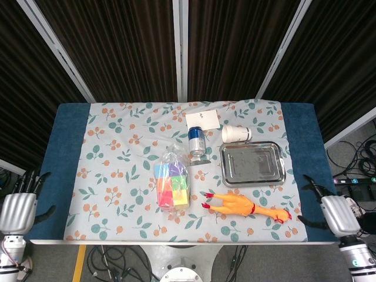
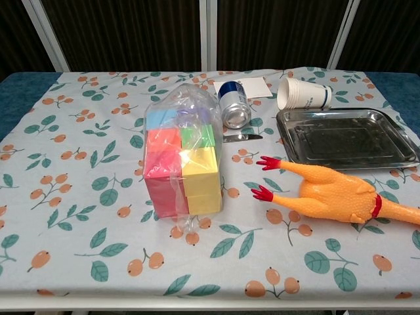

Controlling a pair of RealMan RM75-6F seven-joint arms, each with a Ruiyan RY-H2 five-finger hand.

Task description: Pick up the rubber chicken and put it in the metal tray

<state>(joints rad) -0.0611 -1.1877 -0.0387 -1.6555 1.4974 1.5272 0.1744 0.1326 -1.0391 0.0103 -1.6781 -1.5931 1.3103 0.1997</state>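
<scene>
Rubber chicken point(image 1: 244, 206) is lying flat just in front of the metal tray point(image 1: 252, 163), close to the tray's front rim but not touching, red feet pointing toward the bag of colored blocks point(image 1: 172, 184). Open cloth sits between chicken and bag. Behind the tray, a tipped paper cup point(image 1: 236, 134) nearly meets its back rim, a can point(image 1: 197, 141) off its left side. Right robot hand point(image 1: 333, 211) sits past the worktop point(image 1: 301, 126) corner right of the tray, fingers spread, holding nothing. Left robot hand point(image 1: 19, 205) is off the opposite edge, also empty and spread.
</scene>
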